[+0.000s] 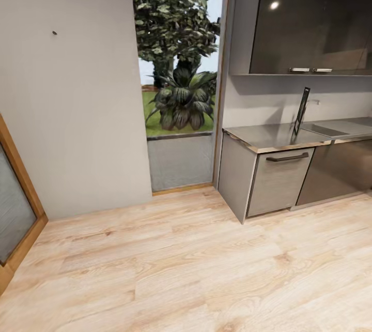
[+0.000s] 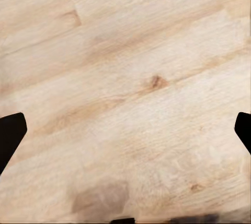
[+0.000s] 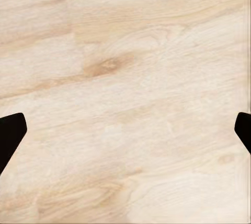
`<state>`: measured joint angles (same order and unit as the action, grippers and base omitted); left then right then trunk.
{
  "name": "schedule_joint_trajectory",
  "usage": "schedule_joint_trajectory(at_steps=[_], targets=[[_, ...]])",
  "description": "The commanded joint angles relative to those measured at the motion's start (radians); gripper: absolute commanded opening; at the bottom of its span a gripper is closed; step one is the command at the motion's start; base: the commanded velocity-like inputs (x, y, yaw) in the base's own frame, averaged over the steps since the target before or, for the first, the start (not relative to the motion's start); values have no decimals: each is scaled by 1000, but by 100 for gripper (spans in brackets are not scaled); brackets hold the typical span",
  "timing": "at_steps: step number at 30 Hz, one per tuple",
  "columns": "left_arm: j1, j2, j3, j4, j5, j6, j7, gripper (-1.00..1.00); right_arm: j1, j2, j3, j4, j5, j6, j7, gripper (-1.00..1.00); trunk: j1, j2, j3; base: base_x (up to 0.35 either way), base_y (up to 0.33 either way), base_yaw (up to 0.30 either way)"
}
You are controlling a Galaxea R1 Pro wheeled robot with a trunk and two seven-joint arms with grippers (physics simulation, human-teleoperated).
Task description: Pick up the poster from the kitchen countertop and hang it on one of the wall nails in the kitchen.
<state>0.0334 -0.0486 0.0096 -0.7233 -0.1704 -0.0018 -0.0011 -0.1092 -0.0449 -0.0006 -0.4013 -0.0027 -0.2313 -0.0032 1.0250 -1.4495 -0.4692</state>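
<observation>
On the stainless-steel kitchen countertop (image 1: 268,138) at the right, a thin dark upright panel (image 1: 302,110) stands near the sink, seen almost edge-on. It looks like the poster, though its face is turned away. A tiny dark wall nail (image 1: 54,32) sits high on the pale grey wall at the left. In the left wrist view, my left gripper (image 2: 125,135) is open, with its dark fingertips (image 2: 10,135) far apart over bare wooden floor. My right gripper (image 3: 125,135) is open too, fingertips (image 3: 10,132) wide apart above the floor.
A tall glazed opening (image 1: 178,79) with plants outside separates the nail wall from the kitchen unit. Dark wall cabinets (image 1: 310,17) hang above the counter, and grey cabinet fronts (image 1: 279,179) sit below it. A wood-framed glass door (image 1: 13,208) stands at the far left. Light wooden floor (image 1: 186,270) spreads ahead.
</observation>
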Motion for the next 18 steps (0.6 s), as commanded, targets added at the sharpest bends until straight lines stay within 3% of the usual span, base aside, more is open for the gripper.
schedule_joint_trajectory(at_steps=[1, 12, 13, 18], targets=[[0, 0, 2, -4, -11, 0, 0, 100, 0, -2, 1, 0, 0, -4, -1, 100, 0, 0, -1, 0, 0, 0], [0, 3, 15, -9, -14, 1, 4, 100, 6, -9, 4, -4, 6, -6, -1, 100, 0, 0, -1, 9, -2, 0], [0, 3, 14, 24, -14, 0, 4, 100, 6, -9, 5, -3, 6, -6, -1, 100, 0, 0, -1, 226, -216, 0], [0, 3, 13, 29, -14, 0, 4, 100, 6, -9, 5, -4, 6, -6, -1, 100, 0, 0, 0, 237, -235, -71]])
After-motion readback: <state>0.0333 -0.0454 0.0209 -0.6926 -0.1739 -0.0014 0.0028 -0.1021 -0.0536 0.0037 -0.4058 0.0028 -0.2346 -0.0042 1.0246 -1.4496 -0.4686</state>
